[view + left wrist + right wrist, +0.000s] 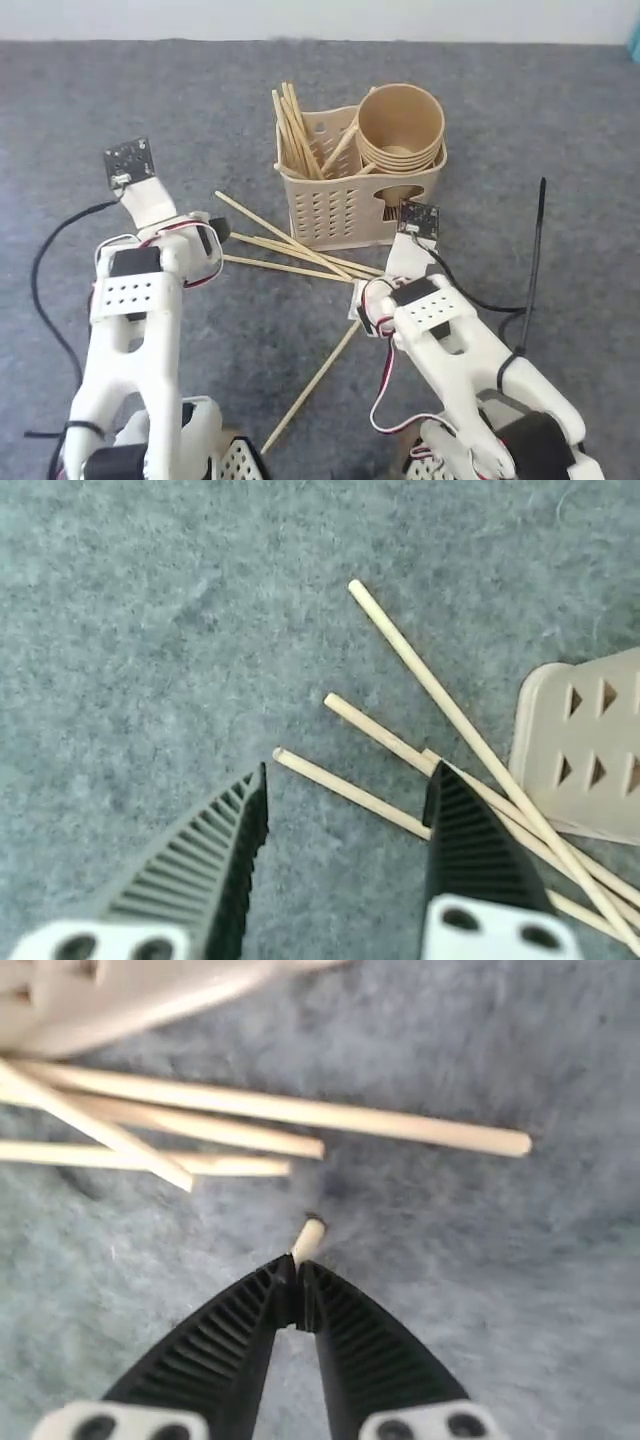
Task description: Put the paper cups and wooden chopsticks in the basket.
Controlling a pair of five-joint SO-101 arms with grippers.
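Right gripper [297,1280] pinches one chopstick [310,385], lower centre in high view. Left gripper [348,780] spread above loose chopsticks [430,695], centre-left.

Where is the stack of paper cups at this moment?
In the high view, the stack of paper cups stands inside the basket, in its right half, beside the chopsticks leaning in the left half.
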